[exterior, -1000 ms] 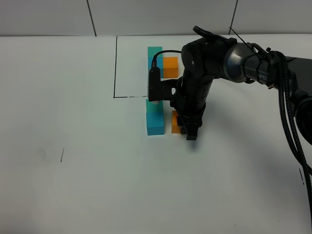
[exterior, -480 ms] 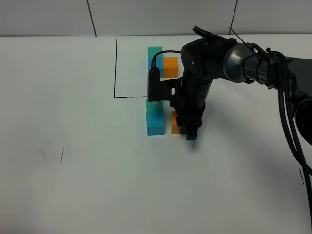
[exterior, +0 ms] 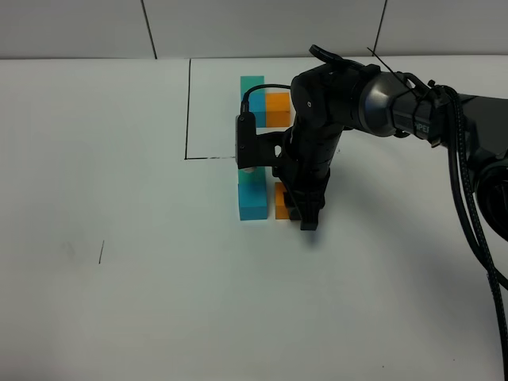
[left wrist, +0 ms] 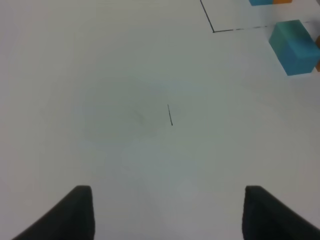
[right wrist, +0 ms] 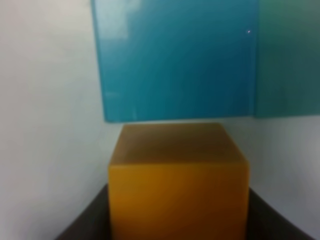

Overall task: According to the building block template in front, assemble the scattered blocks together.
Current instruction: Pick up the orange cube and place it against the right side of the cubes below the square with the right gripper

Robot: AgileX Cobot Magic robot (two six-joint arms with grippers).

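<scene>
orange is the nearest colour: the orange block [exterior: 282,200] sits on the white worktop [exterior: 119,278], and the right hand [exterior: 306,216] holds it between its fingers, probably to set it beside the blue block [exterior: 253,202]. a narrow gap is between them. behind the blue block lies the teal-green block [exterior: 252,178], touching it. farther back is the building block template [exterior: 262,107] inside its black frame. the left hand [left wrist: 167,212] hovers apart over bare worktop, empty.
</scene>
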